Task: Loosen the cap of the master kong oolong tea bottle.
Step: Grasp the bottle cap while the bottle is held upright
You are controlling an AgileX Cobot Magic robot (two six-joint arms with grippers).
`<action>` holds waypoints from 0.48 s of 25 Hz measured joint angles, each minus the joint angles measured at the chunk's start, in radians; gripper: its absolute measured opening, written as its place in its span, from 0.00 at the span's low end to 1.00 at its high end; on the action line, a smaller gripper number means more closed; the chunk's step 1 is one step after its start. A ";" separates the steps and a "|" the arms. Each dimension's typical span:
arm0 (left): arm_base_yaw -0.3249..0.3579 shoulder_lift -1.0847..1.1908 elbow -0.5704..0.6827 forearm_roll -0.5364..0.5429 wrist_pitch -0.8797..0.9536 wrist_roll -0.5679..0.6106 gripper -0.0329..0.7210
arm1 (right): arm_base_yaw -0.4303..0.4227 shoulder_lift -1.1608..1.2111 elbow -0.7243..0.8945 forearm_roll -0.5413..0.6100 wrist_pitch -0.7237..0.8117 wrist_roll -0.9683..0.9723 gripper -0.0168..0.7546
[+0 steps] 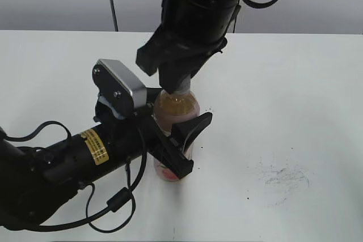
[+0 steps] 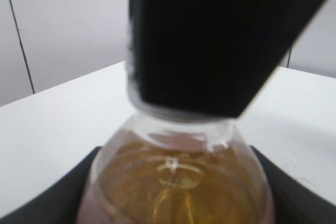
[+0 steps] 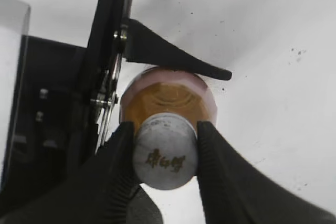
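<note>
The master kong oolong tea bottle [image 1: 177, 109] stands upright on the white table, amber tea showing at its shoulder. My left gripper [image 1: 180, 140] is shut around the bottle's body from the left; the bottle's shoulder fills the left wrist view [image 2: 178, 182]. My right gripper [image 1: 177, 83] comes down from above and is shut on the cap. In the right wrist view the light-grey cap [image 3: 165, 150] with dark characters on top sits pinched between the two black fingers [image 3: 165, 153], above the bottle's shoulder [image 3: 168, 95]. In the exterior view the cap is partly hidden by the fingers.
The white table [image 1: 295, 94] carries a patch of dark scuff marks [image 1: 283, 177] at the right. A black cable [image 1: 113, 202] loops by the left arm at the front edge. A grey wall stands behind the table.
</note>
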 joint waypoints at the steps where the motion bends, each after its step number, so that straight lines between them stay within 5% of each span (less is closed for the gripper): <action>1: 0.000 0.000 0.000 0.000 0.000 0.000 0.64 | 0.000 0.000 0.000 0.000 0.000 -0.053 0.37; 12: 0.000 0.000 0.000 0.001 0.000 0.000 0.64 | 0.000 0.000 0.000 0.011 0.000 -0.856 0.37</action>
